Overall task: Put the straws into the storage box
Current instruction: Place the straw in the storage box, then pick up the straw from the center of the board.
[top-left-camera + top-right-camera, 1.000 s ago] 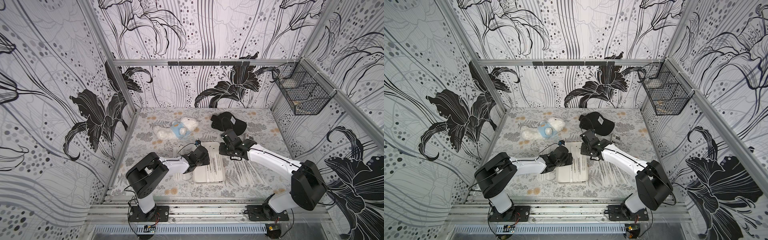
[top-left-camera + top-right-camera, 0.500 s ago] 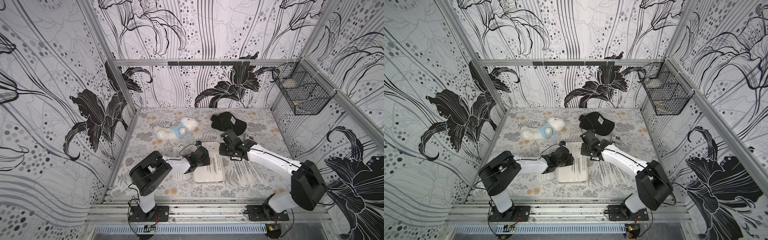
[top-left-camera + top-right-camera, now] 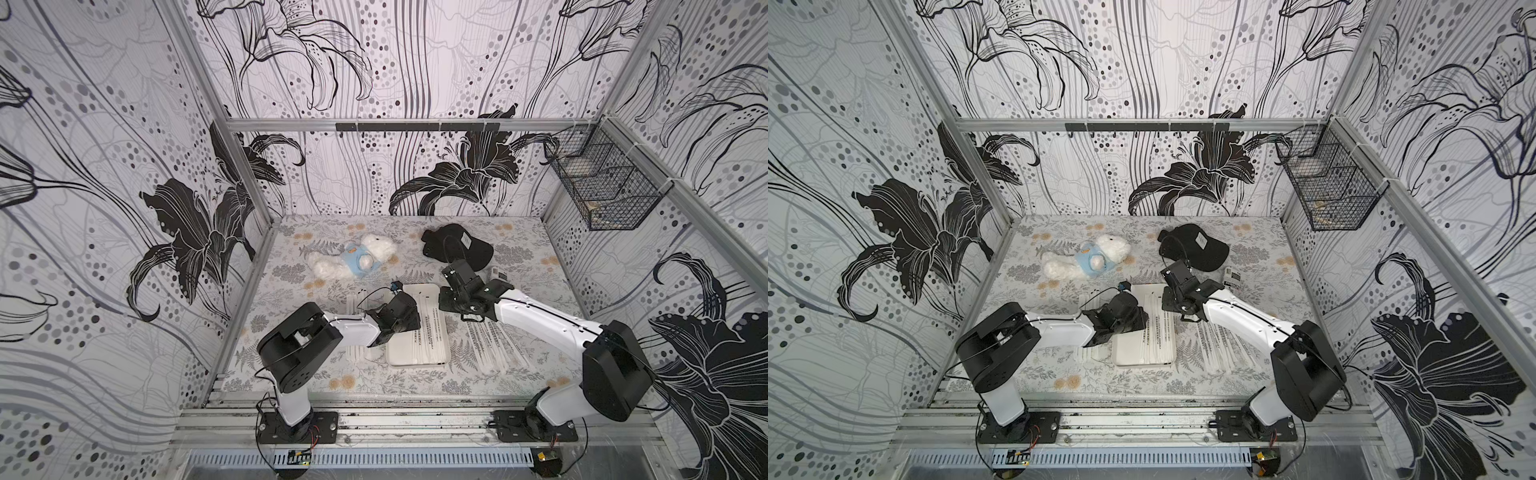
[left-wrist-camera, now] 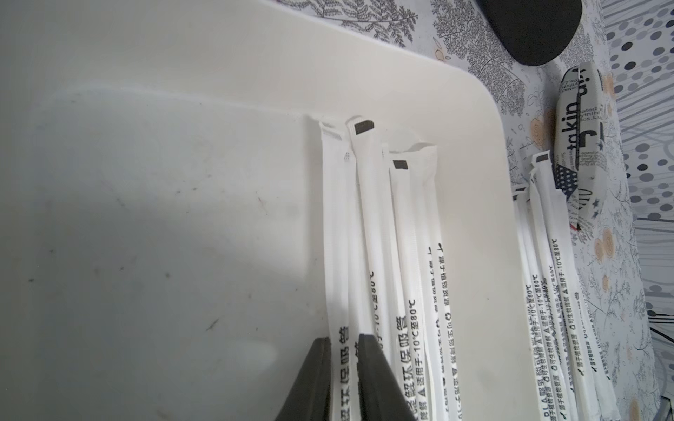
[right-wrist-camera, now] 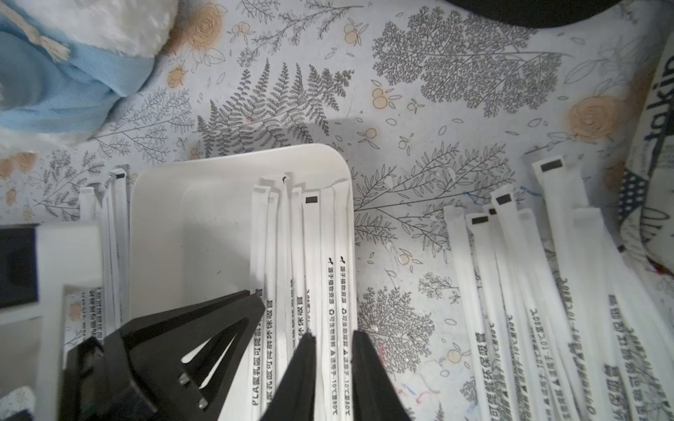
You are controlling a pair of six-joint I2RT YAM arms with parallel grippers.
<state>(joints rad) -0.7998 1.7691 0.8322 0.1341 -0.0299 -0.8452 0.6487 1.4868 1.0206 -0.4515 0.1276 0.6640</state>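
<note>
Nearest you, loose straws (image 3: 492, 345) fan across the table (image 3: 415, 382) right of the storage box (image 3: 401, 353); more lie left of it, and several are already inside. Your left gripper (image 4: 344, 346) straddles one straw in the box and your right gripper (image 5: 330, 339) hovers above its rim. Both sets of jaws stand narrowly apart, and you cannot tell whether the left one pinches. Beyond lie a white plush toy (image 3: 353, 262) and a black cap (image 3: 457, 247).

Left claw (image 4: 344, 339), formerly pinched shut, now slightly apart astride a straw (image 4: 335, 255) in the storage box (image 4: 146, 218).
</note>
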